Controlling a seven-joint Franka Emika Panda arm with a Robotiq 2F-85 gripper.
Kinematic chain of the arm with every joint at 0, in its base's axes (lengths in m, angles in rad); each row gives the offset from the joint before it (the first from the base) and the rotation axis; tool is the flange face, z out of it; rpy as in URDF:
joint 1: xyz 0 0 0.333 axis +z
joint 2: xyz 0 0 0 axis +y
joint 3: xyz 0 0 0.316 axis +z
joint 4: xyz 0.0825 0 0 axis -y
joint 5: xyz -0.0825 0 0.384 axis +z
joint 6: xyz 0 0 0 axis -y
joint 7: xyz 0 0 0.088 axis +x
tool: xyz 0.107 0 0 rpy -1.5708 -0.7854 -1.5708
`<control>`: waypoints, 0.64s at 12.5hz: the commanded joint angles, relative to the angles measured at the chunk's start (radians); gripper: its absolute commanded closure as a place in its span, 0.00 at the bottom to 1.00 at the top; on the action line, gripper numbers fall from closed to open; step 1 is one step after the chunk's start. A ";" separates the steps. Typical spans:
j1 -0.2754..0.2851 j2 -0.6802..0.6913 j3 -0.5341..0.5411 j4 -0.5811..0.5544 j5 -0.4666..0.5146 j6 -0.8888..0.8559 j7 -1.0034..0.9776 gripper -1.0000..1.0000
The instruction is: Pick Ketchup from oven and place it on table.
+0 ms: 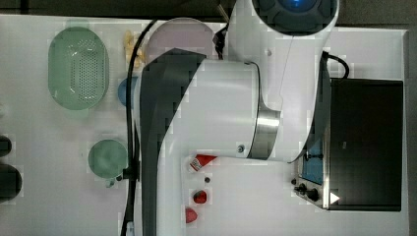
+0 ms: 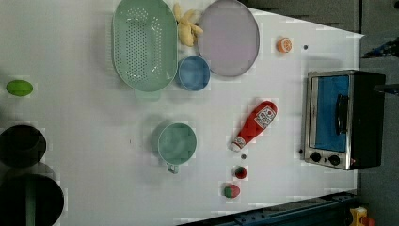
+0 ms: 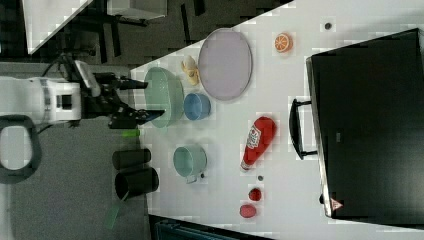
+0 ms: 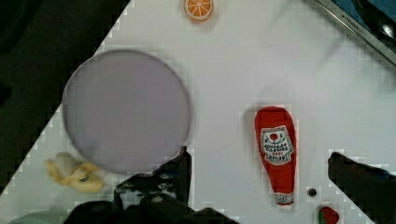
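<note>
One white table (image 2: 84, 117) carries everything here, and the black toaster oven (image 2: 341, 120) sits against one short edge with its blue glass door shut. Out on the open tabletop, just in front of that door, the ketchup (image 2: 254, 125) lies flat on its side, so it is already on the table and not inside the oven. Its long axis runs at a slant, red base toward the oven and white cap pointing away toward two small strawberries (image 2: 241, 173) nearer the table's long edge. A lilac plate (image 2: 228, 37), a green colander (image 2: 145, 44), a blue bowl (image 2: 193, 73) and a green cup (image 2: 177, 143) stand further from the oven. In the right view the gripper (image 3: 145, 100) hangs well apart from the bottle, high above the table; its fingers are spread wide, holding and touching nothing. Judging by this, the placing looks finished.
</note>
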 commanded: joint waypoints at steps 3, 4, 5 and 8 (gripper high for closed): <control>0.013 -0.027 0.000 0.000 -0.012 0.006 0.025 0.00; 0.013 -0.024 0.000 0.000 -0.012 0.006 0.025 0.00; 0.013 -0.022 0.000 0.000 -0.012 0.006 0.025 0.00; 0.013 -0.018 0.000 0.000 -0.012 0.006 0.025 0.00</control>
